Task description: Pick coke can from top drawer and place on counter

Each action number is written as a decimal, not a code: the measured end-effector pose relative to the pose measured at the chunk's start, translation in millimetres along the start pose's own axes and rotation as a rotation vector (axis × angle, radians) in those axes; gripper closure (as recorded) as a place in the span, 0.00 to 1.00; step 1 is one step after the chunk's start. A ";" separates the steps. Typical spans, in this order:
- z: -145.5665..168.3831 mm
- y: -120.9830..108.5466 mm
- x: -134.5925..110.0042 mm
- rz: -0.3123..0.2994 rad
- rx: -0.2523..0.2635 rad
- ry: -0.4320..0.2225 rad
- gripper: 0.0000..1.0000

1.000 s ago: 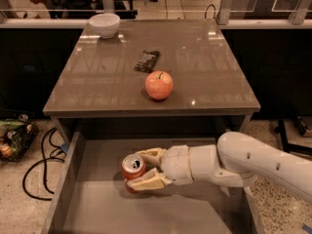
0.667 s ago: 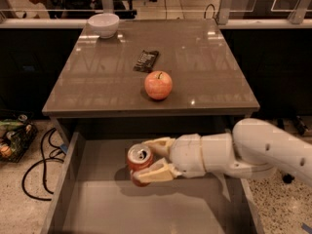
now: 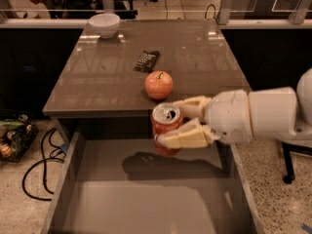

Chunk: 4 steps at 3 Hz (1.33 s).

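Note:
The coke can [image 3: 165, 124], red with a silver top, hangs upright in the air above the open top drawer [image 3: 146, 199], level with the front edge of the counter [image 3: 117, 72]. My gripper [image 3: 173, 126] comes in from the right and is shut on the can, one cream finger behind it and one across its front. The white arm fills the right side of the view. The can's shadow lies on the drawer's bare grey bottom below it.
A red-orange apple [image 3: 159, 85] sits on the counter near its front edge, just behind the can. A dark flat packet [image 3: 146, 61] lies further back, and a white bowl [image 3: 104, 25] stands at the far left corner. Cables and a basket [image 3: 14, 138] are on the floor at left.
The gripper has lifted the coke can up out of the drawer, from low near the drawer bottom to the height of the counter's front edge, and a little to the right.

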State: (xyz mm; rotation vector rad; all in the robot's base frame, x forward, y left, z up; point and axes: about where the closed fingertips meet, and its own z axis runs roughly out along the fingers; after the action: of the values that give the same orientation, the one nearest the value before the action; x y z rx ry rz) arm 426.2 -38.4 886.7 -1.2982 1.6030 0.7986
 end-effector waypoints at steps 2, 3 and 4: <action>-46.1 -82.3 -57.6 -0.044 0.161 0.066 1.00; -62.0 -171.2 -103.5 -0.050 0.274 0.081 1.00; -61.7 -170.9 -103.2 -0.050 0.273 0.082 1.00</action>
State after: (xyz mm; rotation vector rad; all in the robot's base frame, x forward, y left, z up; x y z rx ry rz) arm 581.8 -94.1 1014.6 -1.1808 1.6713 0.4813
